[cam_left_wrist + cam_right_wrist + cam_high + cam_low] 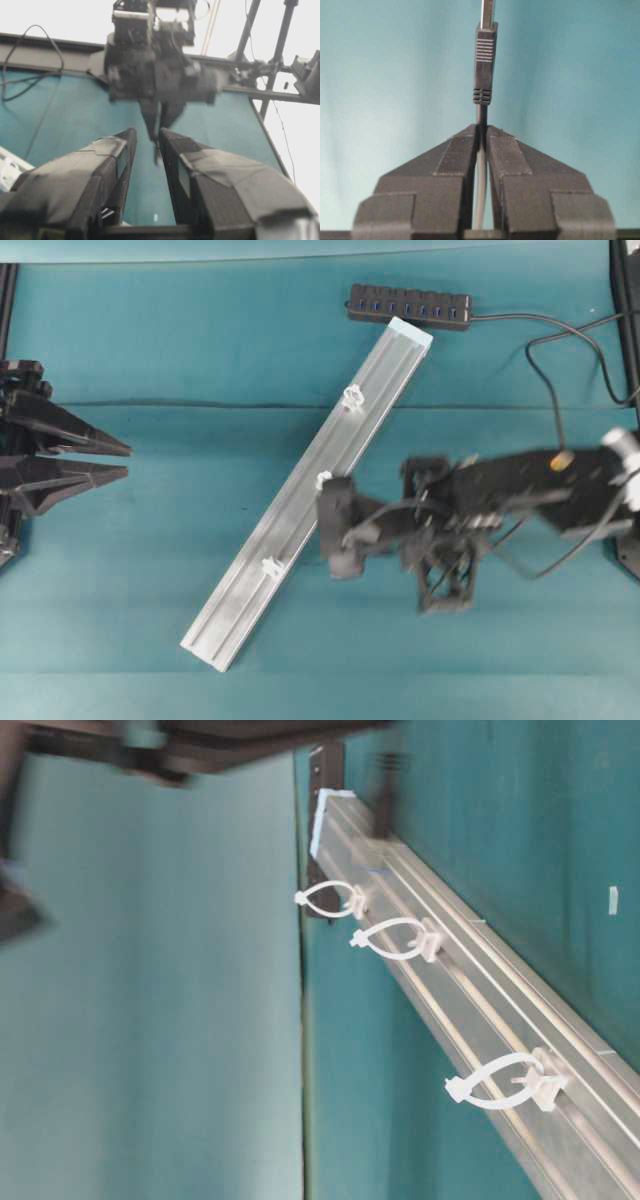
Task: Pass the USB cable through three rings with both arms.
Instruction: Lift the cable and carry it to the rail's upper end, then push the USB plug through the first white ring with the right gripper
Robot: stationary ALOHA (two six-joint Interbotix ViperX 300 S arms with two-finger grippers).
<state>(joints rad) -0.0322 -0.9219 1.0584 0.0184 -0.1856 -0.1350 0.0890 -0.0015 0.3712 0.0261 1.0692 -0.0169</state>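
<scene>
Three whitish rings [352, 396] [323, 480] [270, 565] stand along a slanted silver rail [300, 520]; the table-level view shows them as loops [335, 900] [395, 938] [505, 1082]. My right gripper [338, 528] [481, 127] hangs just right of the middle ring. It is shut on the USB cable [481, 112] right behind the dark plug [485, 65], whose silvery tip [487, 12] points away over the cloth. In the left wrist view it [156, 134] points down with the plug [157, 154] below. My left gripper [127, 461] [148, 134] waits at the far left, open and empty.
A black multi-port hub [410, 306] lies at the back, past the rail's far end. Its dark cord [560, 340] loops along the right side toward the right arm. Teal cloth [200, 350] covers the table. A blurred dark arm [200, 745] crosses the top of the table-level view.
</scene>
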